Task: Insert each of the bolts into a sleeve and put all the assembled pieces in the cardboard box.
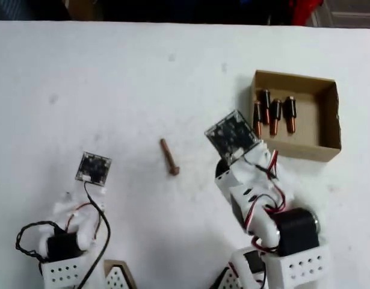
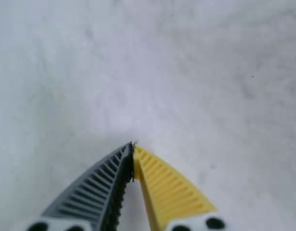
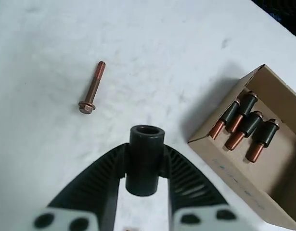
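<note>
A copper bolt lies alone on the white table between the two arms, also seen as the bolt in the right wrist view. My right gripper is shut on a black sleeve, held upright with its open bore facing up, between the bolt and the cardboard box. The box sits at the right and holds several assembled bolt-and-sleeve pieces. My left gripper is shut with nothing in it, low over bare table at the left.
The right arm's body stands just in front of the box. The left arm sits at the near left with its cable looped beside it. The table's far edge runs along the top of the high view.
</note>
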`<control>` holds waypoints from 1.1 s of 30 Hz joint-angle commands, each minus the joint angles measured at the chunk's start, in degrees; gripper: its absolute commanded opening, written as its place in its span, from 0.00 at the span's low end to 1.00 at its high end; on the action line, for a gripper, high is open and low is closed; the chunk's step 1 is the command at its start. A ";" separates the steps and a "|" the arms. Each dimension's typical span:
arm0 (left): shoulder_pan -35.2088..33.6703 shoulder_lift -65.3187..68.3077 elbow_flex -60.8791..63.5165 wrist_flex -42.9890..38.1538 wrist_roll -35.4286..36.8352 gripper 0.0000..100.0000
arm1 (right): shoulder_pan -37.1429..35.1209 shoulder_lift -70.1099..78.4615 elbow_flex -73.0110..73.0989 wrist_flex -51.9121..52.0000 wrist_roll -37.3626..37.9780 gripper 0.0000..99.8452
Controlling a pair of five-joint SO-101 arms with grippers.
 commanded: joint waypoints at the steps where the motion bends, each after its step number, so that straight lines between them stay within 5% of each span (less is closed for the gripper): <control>1: 0.92 -0.40 -0.09 -1.67 -0.79 0.02 | 0.31 -4.44 7.38 -6.29 -0.44 0.02; 7: 0.92 -0.40 -0.09 -7.03 -1.05 0.02 | 0.48 -9.27 16.88 -13.14 -5.80 0.02; 13: 0.75 -0.40 -0.09 -9.32 -15.82 0.02 | 0.66 -14.37 21.98 -13.41 -5.80 0.02; 19: 0.66 -0.40 -1.58 -11.60 -17.23 0.02 | 0.75 -22.46 28.66 -13.41 -5.71 0.02; 33: 0.92 -0.04 -21.80 0.35 -24.09 0.02 | 0.84 -35.82 36.57 -13.14 -5.80 0.02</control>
